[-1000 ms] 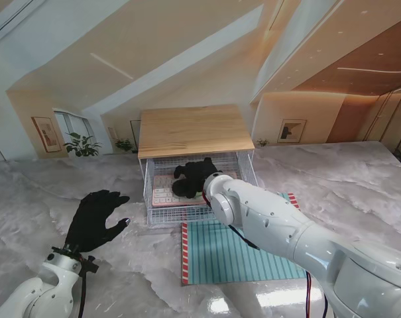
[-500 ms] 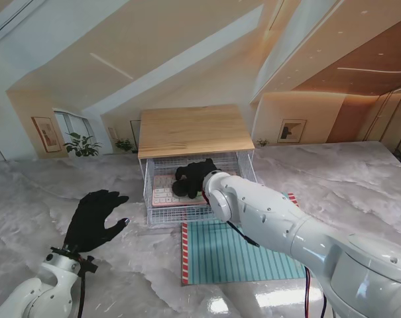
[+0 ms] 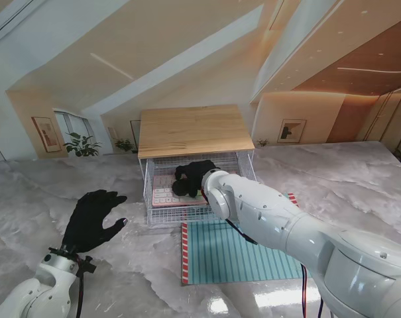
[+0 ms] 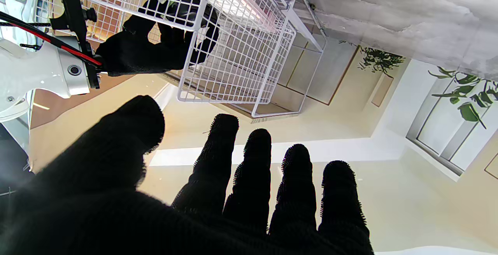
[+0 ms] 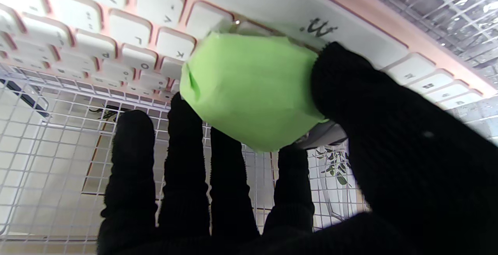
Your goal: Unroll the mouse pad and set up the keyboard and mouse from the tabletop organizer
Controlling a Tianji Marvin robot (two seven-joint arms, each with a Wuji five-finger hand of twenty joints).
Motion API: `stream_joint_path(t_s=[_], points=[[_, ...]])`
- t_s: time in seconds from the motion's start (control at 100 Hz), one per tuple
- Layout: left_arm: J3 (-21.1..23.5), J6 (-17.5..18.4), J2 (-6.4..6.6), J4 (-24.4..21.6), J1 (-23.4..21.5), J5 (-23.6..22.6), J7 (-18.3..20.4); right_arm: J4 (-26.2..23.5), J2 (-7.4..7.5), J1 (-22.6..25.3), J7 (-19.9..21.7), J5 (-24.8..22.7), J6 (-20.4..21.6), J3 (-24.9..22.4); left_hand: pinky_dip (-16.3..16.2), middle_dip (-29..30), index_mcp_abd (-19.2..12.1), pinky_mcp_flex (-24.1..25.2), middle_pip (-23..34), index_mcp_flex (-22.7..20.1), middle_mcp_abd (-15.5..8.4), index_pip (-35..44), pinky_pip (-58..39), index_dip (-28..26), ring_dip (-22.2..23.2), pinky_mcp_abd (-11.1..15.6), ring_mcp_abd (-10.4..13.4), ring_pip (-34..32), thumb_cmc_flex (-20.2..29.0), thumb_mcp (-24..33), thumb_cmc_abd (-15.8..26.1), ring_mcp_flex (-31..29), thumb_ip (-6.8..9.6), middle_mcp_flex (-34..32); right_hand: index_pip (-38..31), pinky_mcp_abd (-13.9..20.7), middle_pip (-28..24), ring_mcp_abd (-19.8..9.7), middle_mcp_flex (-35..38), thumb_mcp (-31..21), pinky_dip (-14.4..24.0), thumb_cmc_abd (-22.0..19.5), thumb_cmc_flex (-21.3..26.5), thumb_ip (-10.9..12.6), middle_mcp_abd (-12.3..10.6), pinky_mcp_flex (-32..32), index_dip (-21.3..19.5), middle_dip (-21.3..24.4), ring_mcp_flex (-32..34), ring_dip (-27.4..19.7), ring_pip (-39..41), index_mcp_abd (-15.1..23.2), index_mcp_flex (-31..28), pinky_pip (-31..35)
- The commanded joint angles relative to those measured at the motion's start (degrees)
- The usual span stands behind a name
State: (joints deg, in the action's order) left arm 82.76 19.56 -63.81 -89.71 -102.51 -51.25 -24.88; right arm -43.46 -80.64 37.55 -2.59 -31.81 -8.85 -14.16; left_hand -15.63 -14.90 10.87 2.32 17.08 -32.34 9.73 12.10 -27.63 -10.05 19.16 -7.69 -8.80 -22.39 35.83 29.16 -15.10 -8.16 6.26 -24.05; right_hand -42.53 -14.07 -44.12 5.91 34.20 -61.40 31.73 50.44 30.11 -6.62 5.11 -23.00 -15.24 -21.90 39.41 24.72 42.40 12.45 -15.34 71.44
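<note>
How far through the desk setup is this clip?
Done: the mouse pad lies unrolled. In hand: the right hand is inside the organizer, fingers around the green mouse on the keyboard. Left: both still need placing. The left hand hovers open.

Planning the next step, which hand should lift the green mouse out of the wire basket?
Right hand: it is inside the white wire basket, fingers around the green mouse. Left hand hovers open outside.

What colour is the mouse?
Bright green mouse, clearest in the right wrist view.
</note>
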Motion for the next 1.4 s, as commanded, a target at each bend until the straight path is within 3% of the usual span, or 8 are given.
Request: stream_joint_path(t_s=[0.0, 0.2, 0.35, 0.49, 0.92, 1.39], points=[[-0.08, 0.27, -0.27, -0.17, -0.32, -0.08, 0.65, 0.62, -0.33, 0.16, 0.22, -0.26, 0.55, 0.30, -0.48, 0.05, 0.33, 0.33, 0.11, 0.74, -0.73, -0.54, 0.55, 0.29, -0.27, 0.68, 0.56, 0.55, -1.36, -0.31, 0.61, 1.61, 0.94, 0.74, -1.40, 1.02, -5.66, 0.99, 4.06, -3.23, 3.33, -0.20, 3.95, 0.52, -1.06, -1.89, -0.51, -2.57, 2.98, 1.52, 3.34, 1.43, -0.61, 3.69], [-0.08, 0.35, -0.30, -0.15, -0.28, 0.09, 0.69, 1.80, -0.76, 0.11, -1.16, -0.53, 1.19, 0.37, -0.46, 0.05, 0.35, 0.34, 0.12, 0.72, -0.72, -0.50, 0.55, 0.28, -0.26, 0.66, 0.59, 0.53, -1.36, -0.32, 0.62, 1.59, 0.94, 0.72, -2.46, 2.27, -9.64, 0.90, 8.69, -4.48, 7.86, -0.12, 6.26, 0.54, -1.47, -8.82, -0.86, -3.92, 7.56, 3.64, 9.94, 2.63, -2.29, 8.22], [-0.05, 0.35, -0.32, -0.15, -0.34, 0.15, 0.61, 2.84, -1.16, 0.22, -2.41, -0.33, 2.03, 0.11, -0.45, 0.05, 0.30, 0.33, 0.11, 0.76, -0.75, -0.52, 0.55, 0.29, -0.26, 0.70, 0.62, 0.53, -1.38, -0.30, 0.66, 1.60, 0.94, 0.75, -2.90, 3.39, -12.13, 0.45, 11.87, -3.69, 10.47, 1.29, 9.29, -4.83, -1.45, -13.98, -1.27, -2.50, 10.64, 4.56, 14.12, 3.49, -4.02, 10.62], [0.00, 0.35, -0.34, -0.20, -0.41, 0.16, 0.53, 3.00, -1.08, 0.44, -3.61, -0.36, 2.82, -0.42, -0.44, 0.04, 0.38, 0.34, 0.13, 0.70, -0.72, -0.50, 0.58, 0.28, -0.25, 0.64, 0.60, 0.52, -1.36, -0.28, 0.60, 1.60, 0.95, 0.73, -3.24, 3.84, -13.15, 0.57, 14.38, -3.59, 11.55, 1.58, 11.95, -6.20, -1.47, -17.29, -1.63, -2.64, 13.09, 3.27, 16.02, 3.84, -5.70, 11.88], [-0.08, 0.85, -0.38, 0.15, 0.00, 0.37, 0.43, -0.22, 1.91, 1.63, -6.66, -2.81, 7.19, -2.76, -0.46, 0.04, 0.39, 0.36, 0.13, 0.72, -0.74, -0.50, 0.53, 0.28, -0.26, 0.64, 0.62, 0.54, -1.34, -0.28, 0.61, 1.62, 0.94, 0.75, -4.03, 4.94, -14.25, 0.31, 18.69, -4.49, 12.51, 0.07, 15.05, -6.04, -2.45, -22.16, -2.34, -3.55, 17.31, -0.99, 19.21, 4.30, -10.32, 12.60], [-0.05, 1.62, -0.37, 0.29, 0.22, 0.28, 0.22, -4.23, 4.65, 3.07, -6.50, -3.76, 12.18, -5.25, -0.46, 0.04, 0.43, 0.33, 0.14, 0.75, -0.72, -0.51, 0.51, 0.28, -0.27, 0.70, 0.59, 0.55, -1.41, -0.25, 0.61, 1.65, 0.95, 0.72, -3.81, 5.70, -14.17, -0.25, 19.27, -4.36, 13.29, -0.45, 14.99, -6.22, -2.46, -24.09, -2.55, -3.92, 18.13, -2.22, 20.35, 5.00, -11.94, 12.17]])
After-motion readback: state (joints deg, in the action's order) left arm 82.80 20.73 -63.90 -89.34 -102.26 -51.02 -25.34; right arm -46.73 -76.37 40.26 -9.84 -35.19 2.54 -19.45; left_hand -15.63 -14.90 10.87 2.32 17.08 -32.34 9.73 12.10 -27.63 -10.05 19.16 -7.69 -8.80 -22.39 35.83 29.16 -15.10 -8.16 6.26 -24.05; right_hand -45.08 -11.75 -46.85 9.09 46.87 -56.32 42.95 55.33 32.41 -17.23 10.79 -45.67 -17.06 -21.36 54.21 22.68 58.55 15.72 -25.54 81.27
